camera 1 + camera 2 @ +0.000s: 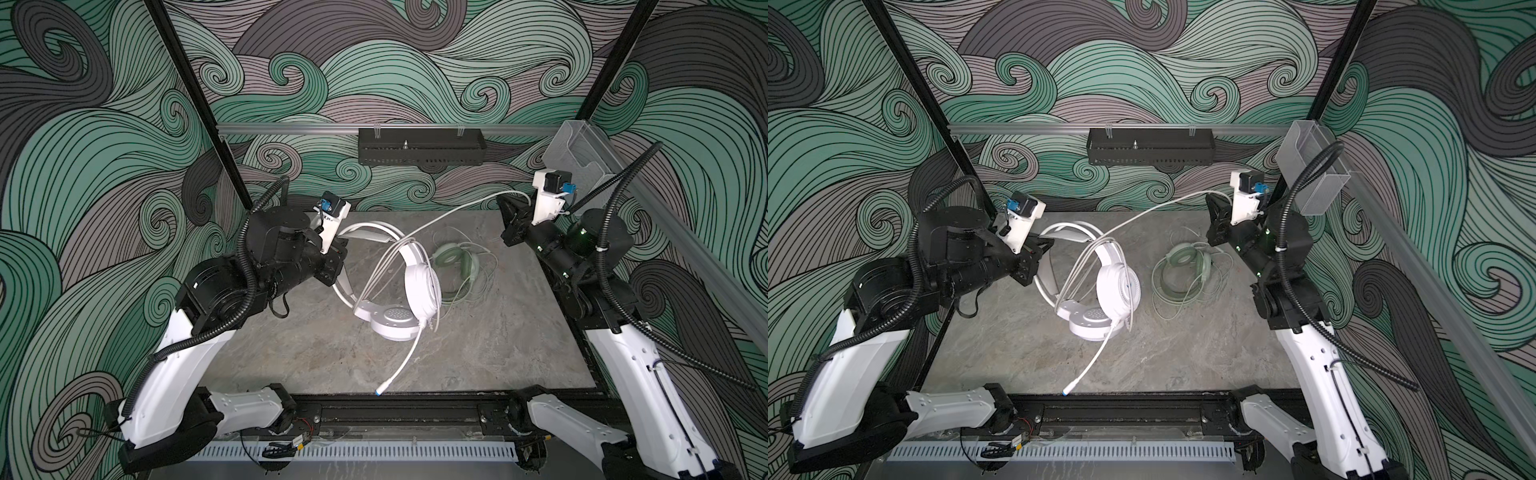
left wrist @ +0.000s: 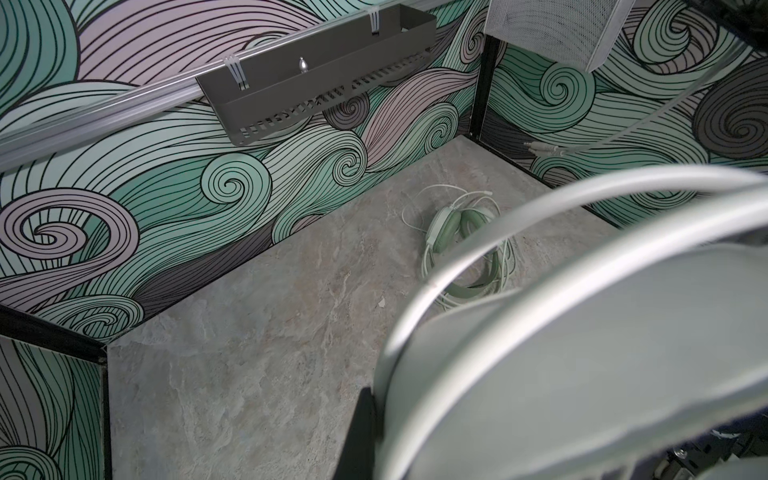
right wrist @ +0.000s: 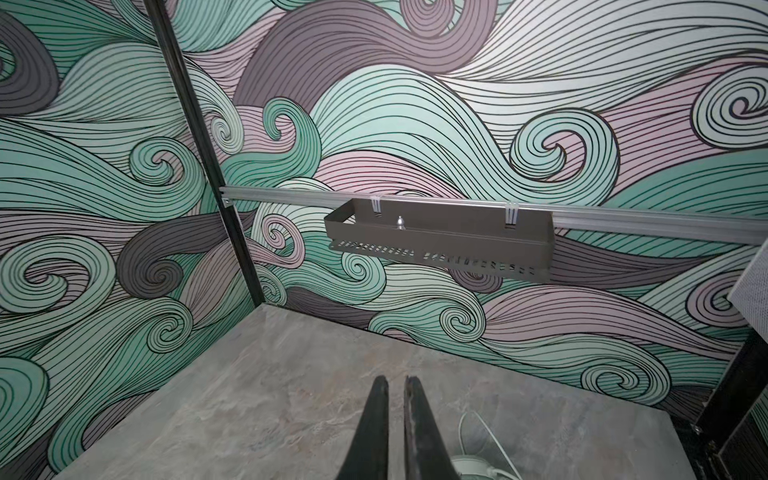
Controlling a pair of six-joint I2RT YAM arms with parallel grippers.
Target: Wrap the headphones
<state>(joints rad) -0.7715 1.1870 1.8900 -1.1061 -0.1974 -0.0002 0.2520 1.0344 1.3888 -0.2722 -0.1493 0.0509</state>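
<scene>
- left fingers [image 1: 1043, 244] clenched on the white headset [image 1: 422, 286] by its headband, over the table [image 1: 478, 340] middle
- right fingers [image 3: 376, 419] pinch its cable [image 1: 457, 210], strung through the air
- mint headset [image 1: 446, 257] lies just beyond, on the table

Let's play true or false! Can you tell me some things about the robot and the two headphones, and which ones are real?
1. The left gripper is shut on the white headset, gripping its headband. True.
2. The green headset is lifted up in the air. False: it lies on the table with its thin cable loose around it.
3. A headset sits in the black basket on the back wall. False: in both top views no headset is in it.
4. The white cable stretches up off the table to the right gripper. True.
</scene>
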